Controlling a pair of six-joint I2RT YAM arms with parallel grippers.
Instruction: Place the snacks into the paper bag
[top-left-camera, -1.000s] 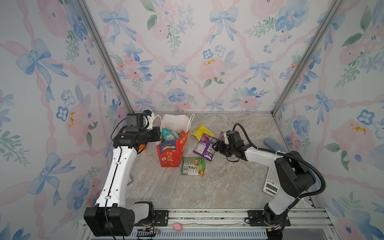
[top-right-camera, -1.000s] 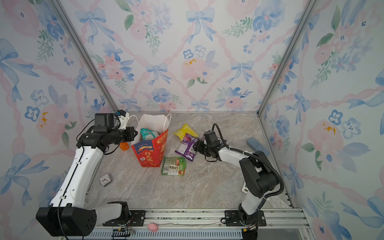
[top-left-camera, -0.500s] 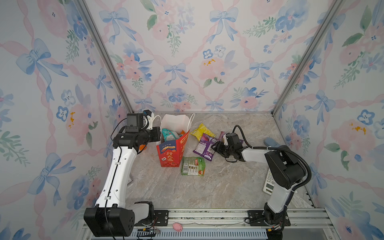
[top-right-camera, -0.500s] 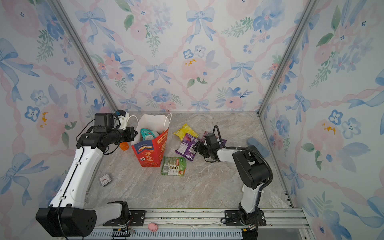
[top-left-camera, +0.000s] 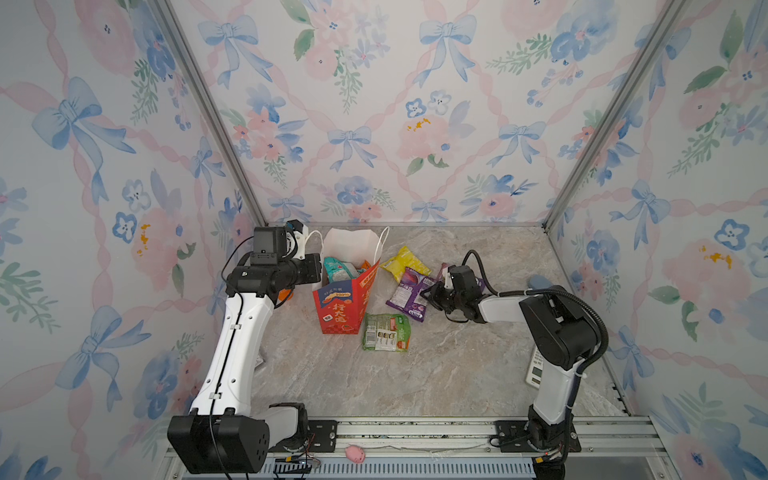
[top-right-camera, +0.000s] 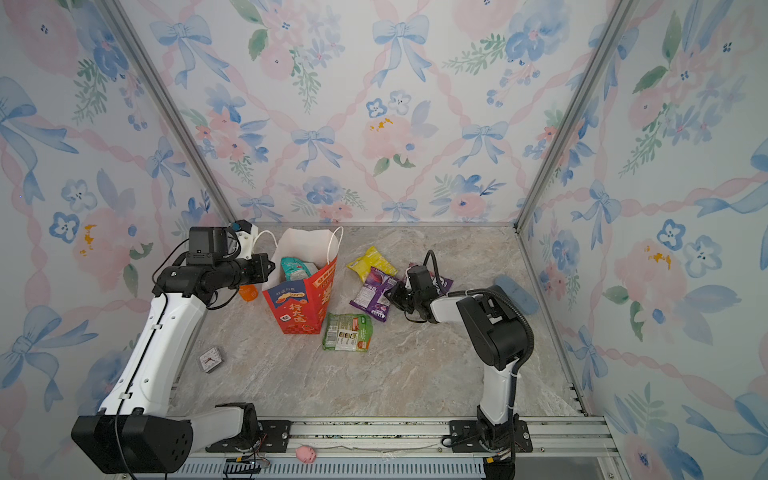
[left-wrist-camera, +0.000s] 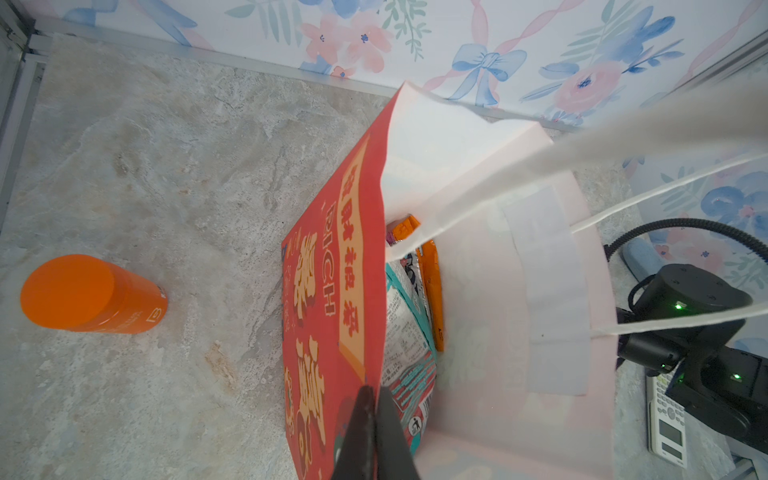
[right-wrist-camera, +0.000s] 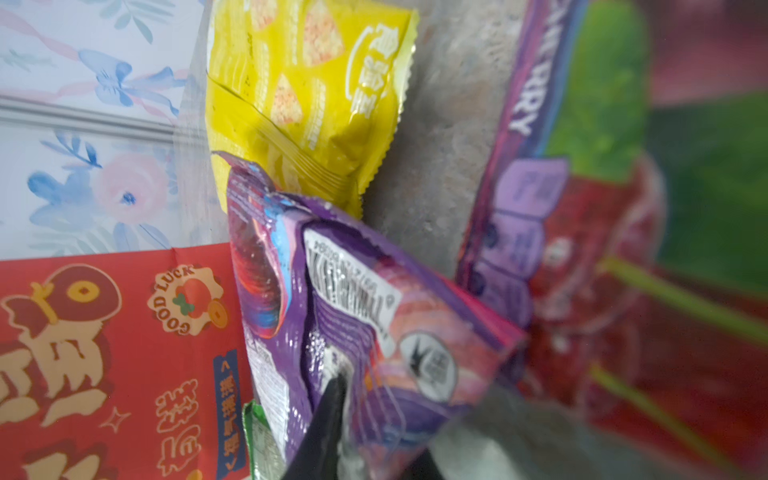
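The red paper bag (top-left-camera: 340, 307) (top-right-camera: 297, 307) stands open at left centre. My left gripper (top-left-camera: 316, 270) (left-wrist-camera: 374, 399) is shut on its red rim (left-wrist-camera: 332, 270). A teal packet (left-wrist-camera: 407, 332) and an orange packet (left-wrist-camera: 432, 282) stand inside the bag. On the table lie a yellow packet (top-left-camera: 405, 259) (right-wrist-camera: 307, 95), a purple packet (top-left-camera: 409, 293) (top-right-camera: 372, 293) (right-wrist-camera: 353, 291) and a green packet (top-left-camera: 386, 332) (top-right-camera: 348, 332). My right gripper (top-left-camera: 430, 296) (top-right-camera: 392, 296) (right-wrist-camera: 374, 399) is shut on the purple packet's near edge. Another purple-edged packet (right-wrist-camera: 519, 208) lies under that wrist.
An orange bottle (left-wrist-camera: 87, 295) (top-right-camera: 248, 292) stands left of the bag. A white calculator (top-left-camera: 536, 370) (left-wrist-camera: 667, 428) lies behind the right arm's base. A blue pad (top-right-camera: 515, 293) sits by the right wall and a small clock (top-right-camera: 210, 359) under the left arm.
My right gripper has closed on the edge of the purple packet after reaching it with jaws open. The left arm and the bag have not moved.
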